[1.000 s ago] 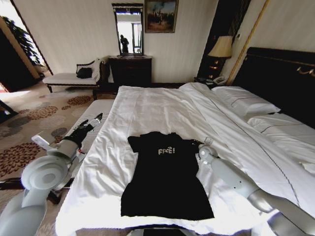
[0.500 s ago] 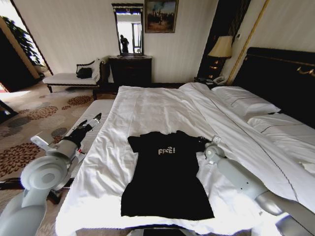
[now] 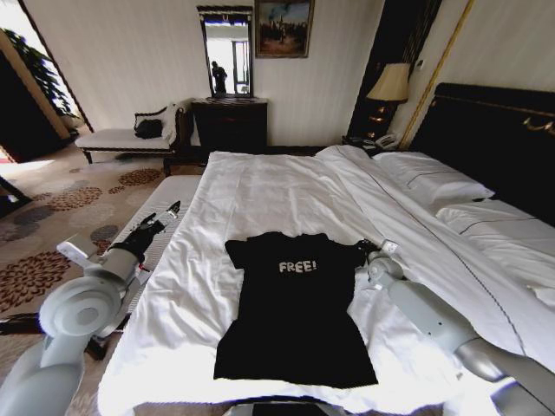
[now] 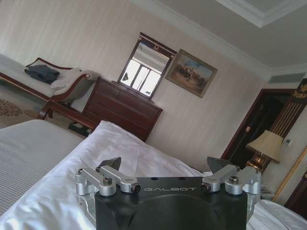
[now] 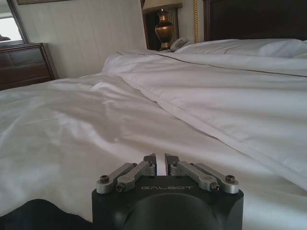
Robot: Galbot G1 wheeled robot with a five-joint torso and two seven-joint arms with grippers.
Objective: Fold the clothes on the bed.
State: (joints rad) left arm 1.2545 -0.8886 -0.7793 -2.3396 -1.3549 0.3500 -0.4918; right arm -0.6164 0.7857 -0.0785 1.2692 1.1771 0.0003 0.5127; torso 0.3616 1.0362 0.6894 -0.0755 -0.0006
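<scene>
One T-shirt (image 3: pixel 293 308) flat on bed (image 3: pixel 260 186), tools (image 3: pixel 371 249) off.

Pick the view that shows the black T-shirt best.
The head view: the whole black T-shirt lies flat on the bed, lettering readable. The right wrist view catches just a dark edge beside the right claw.

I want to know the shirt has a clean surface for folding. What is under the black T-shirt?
The black T-shirt lies flat on the bed, on its white duvet. The right end effector sits at its sleeve. What lies directly beneath the fabric is covered.
</scene>
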